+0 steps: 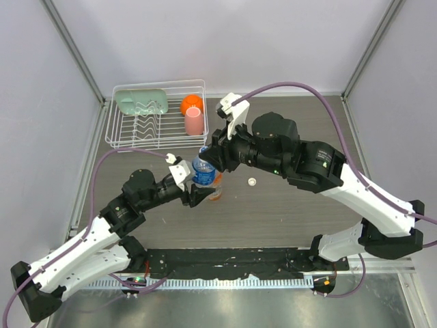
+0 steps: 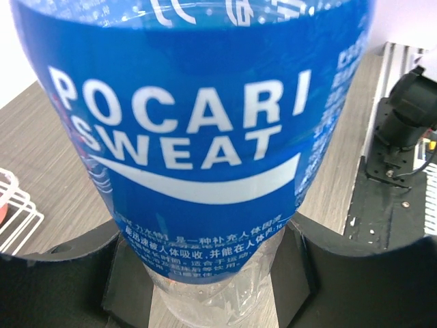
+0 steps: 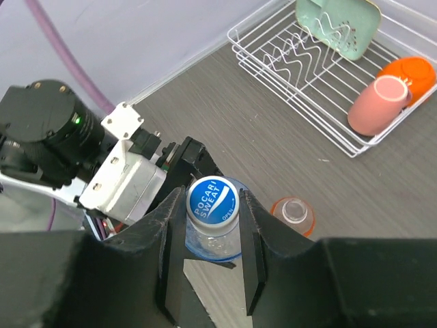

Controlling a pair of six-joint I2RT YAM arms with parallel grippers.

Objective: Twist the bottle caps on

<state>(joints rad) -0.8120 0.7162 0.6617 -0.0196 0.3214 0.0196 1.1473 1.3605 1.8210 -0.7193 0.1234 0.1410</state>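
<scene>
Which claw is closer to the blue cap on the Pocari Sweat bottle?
Right. The right gripper clasps the blue cap itself; the left gripper clamps the bottle lower down its body.

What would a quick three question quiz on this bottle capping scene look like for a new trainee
1. True or false: the left gripper holds the blue-label bottle by its lower body.
2. Fill in: the right gripper has its jaws on either side of that bottle's ___.
3. Pick one: the orange bottle stands A) capped, B) uncapped, C) between the right jaws.

Key: 1 true; 2 blue cap; 3 B.
</scene>
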